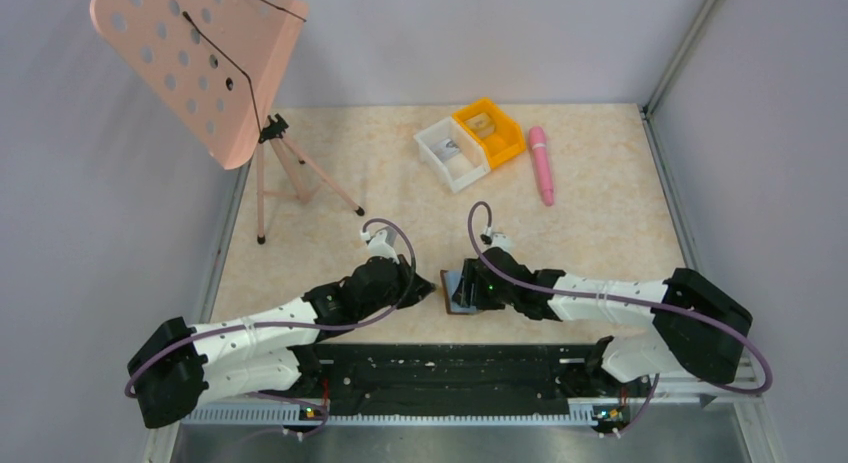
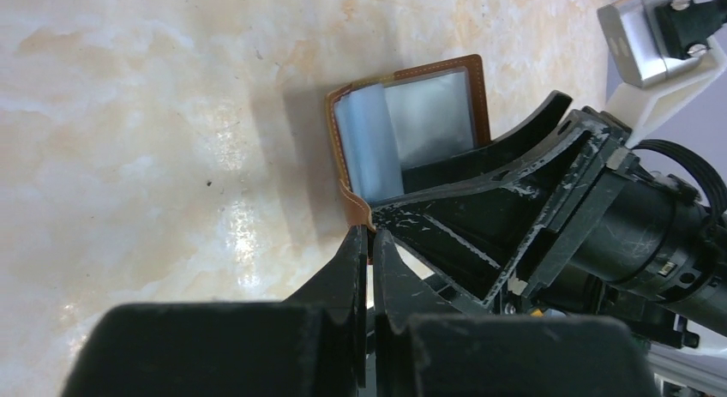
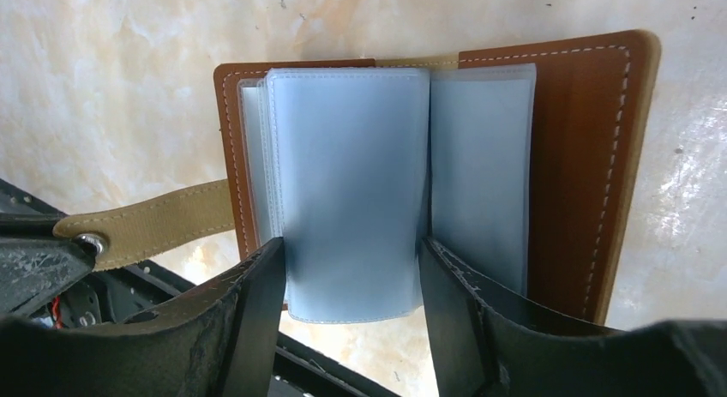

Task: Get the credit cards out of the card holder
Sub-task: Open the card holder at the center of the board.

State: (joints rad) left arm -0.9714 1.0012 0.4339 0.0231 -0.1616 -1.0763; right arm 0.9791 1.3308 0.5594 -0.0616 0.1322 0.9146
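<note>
Top external: one card holder (image 1: 453, 286), two bins (image 1: 436, 163), one pen (image 1: 541, 163).

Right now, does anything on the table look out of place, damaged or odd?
Nothing is spilled or broken. Only the card holder stands out: it lies open at the table's near edge, its pale sleeves fanned up, and the left gripper pinches its strap.

Top view looks down on the table (image 1: 600, 233); both close wrist views share the card holder (image 3: 591, 157), seemingly from opposite sides.
</note>
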